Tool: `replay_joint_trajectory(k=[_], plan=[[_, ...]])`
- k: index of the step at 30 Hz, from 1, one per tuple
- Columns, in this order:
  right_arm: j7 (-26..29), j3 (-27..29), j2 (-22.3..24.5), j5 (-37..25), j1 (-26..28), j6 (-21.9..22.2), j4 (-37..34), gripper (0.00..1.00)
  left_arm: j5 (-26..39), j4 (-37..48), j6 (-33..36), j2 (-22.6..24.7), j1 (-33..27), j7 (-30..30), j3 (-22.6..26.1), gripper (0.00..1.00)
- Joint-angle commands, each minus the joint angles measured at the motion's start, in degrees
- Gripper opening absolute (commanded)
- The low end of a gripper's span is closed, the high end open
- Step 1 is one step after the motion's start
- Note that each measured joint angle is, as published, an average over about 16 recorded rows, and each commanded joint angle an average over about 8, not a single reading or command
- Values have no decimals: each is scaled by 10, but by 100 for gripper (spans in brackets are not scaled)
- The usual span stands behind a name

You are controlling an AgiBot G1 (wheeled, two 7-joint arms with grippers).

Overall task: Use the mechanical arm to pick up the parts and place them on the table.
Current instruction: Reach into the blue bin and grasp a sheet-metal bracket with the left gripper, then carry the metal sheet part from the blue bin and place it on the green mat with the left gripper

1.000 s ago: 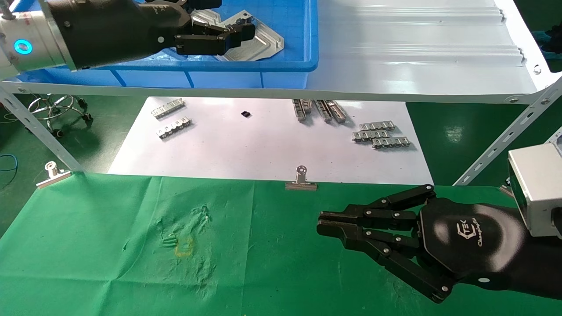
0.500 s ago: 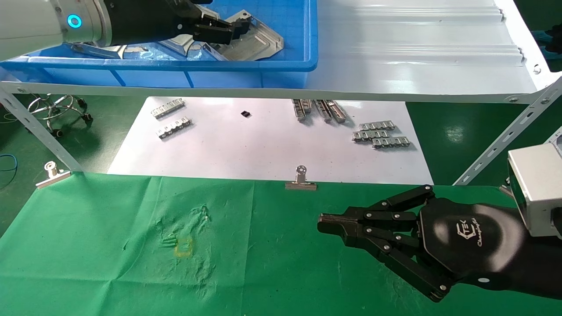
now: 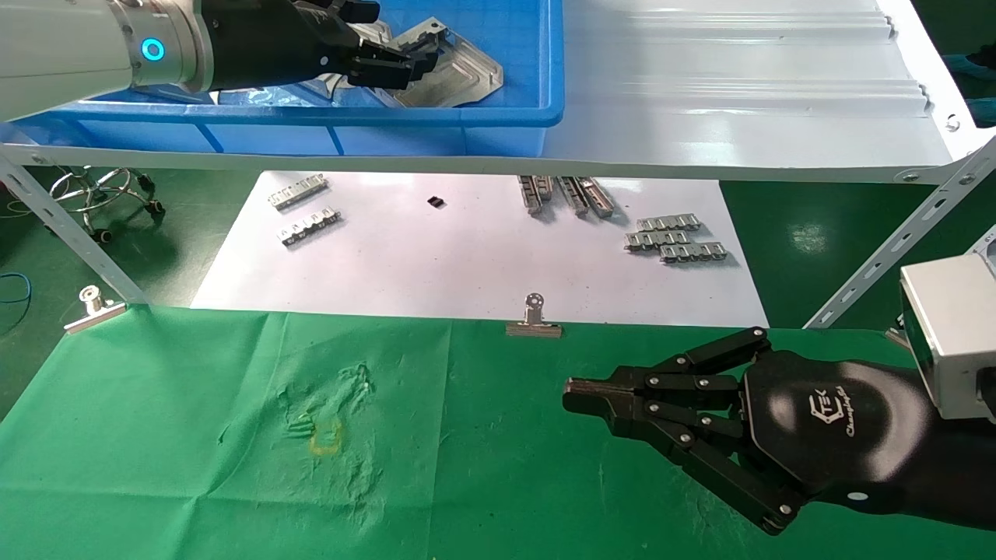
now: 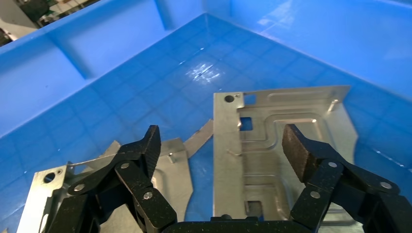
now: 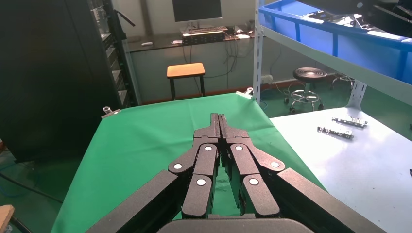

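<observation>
Green table: one, wrinkled cloth, two silver binder clips on its far edge, one mid-edge, the other at the far-left corner. Nothing lying on the cloth.

White shelf: one, raised beyond the table's far edge. One blue bin on its left part.

White sheet: one, lower down past the far edge, under the shelf. Linked strips on it in three groups: two at left, a cluster at middle, a cluster at right; exact count in the clusters unclear. One small black bit between the left and middle groups.

Parts: all in the bin. One part flat on the bin floor, square cut-outs and embossed channel facing up. A second plate lies just beside it, partly under my fingers. More metal shows further left in the head view; can't get a firm count.

My left hand: inside the bin, fingers spread wide, one black pad over the flat part, the other finger over the second plate. Holding nothing. Can't tell if the pads touch metal. One blue ring light on the forearm.

My right hand: parked high over the right half of the table, near its far edge, fingers pressed together, tips meeting, holding nothing. White logo on its back: a hexagon mark with script text I can't read.
</observation>
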Motion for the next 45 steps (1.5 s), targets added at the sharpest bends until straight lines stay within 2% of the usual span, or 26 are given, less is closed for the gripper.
replay_joint_trajectory(k=[1,24,45], plan=[[0,0,0,0,0,0,0,0,1,5,-8,3,0,4,1,0],[0,0,0,0,0,0,0,0,-4,20,-33,7,3,17,-3,0],[0,0,0,0,0,0,0,0,-23,17,-2,-11,-15,26,-16,0]])
